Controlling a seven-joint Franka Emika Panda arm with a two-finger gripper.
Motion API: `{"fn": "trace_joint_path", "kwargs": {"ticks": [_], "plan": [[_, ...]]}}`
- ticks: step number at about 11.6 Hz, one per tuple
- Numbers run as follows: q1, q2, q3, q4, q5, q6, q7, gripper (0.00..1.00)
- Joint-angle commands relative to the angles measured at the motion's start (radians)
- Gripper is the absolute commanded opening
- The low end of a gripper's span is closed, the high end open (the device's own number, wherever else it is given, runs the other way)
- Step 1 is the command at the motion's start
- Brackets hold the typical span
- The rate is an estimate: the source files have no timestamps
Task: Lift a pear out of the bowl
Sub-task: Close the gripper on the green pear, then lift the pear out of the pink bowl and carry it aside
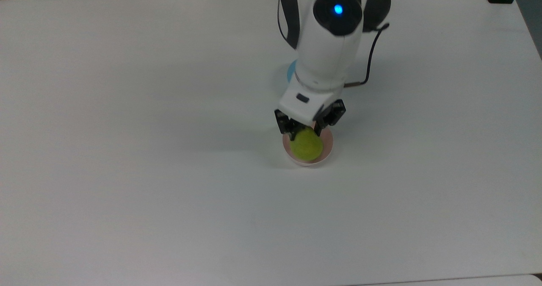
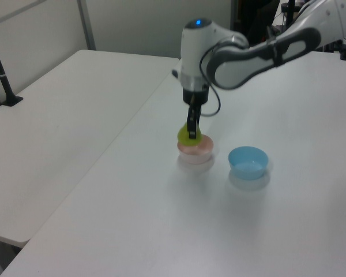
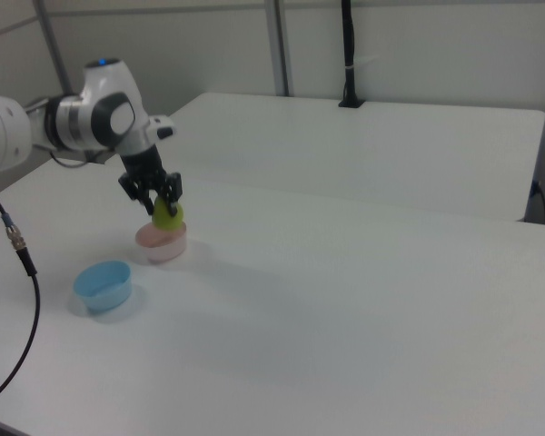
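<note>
The yellow-green pear (image 1: 306, 145) (image 2: 188, 136) (image 3: 169, 216) hangs just above the pale pink bowl (image 1: 327, 151) (image 2: 196, 151) (image 3: 162, 243), lifted off its bottom. My gripper (image 1: 308, 127) (image 2: 192, 131) (image 3: 160, 203) points straight down and is shut on the pear's upper part, one black finger on each side. The bowl stands on the white table directly under the pear. The pear's stem is hidden between the fingers.
A light blue bowl (image 2: 248, 161) (image 3: 103, 283) (image 1: 290, 72) stands on the white table (image 1: 127, 150) close to the pink one, mostly hidden under the arm in the top view. A second table (image 3: 372, 136) lies beyond a gap.
</note>
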Motion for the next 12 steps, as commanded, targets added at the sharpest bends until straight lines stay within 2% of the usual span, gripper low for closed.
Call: {"fn": "trace_joint_path", "kwargs": {"ticks": [1, 4, 6, 7, 9, 11, 12], "plan": [[-0.092, -0.162, 0.004, -0.039, -0.006, -0.094, -0.008, 0.06], [-0.255, -0.180, 0.053, -0.044, -0.032, -0.137, -0.088, 0.06], [-0.292, -0.159, 0.055, -0.094, -0.081, -0.125, -0.126, 0.07], [-0.294, -0.115, 0.054, -0.096, -0.097, -0.108, -0.120, 0.10], [-0.300, -0.052, 0.054, -0.099, -0.101, -0.045, -0.120, 0.17], [-0.298, -0.033, 0.054, -0.107, -0.107, -0.036, -0.119, 0.32], [-0.297, -0.033, 0.054, -0.119, -0.124, -0.028, -0.119, 0.50]]}}
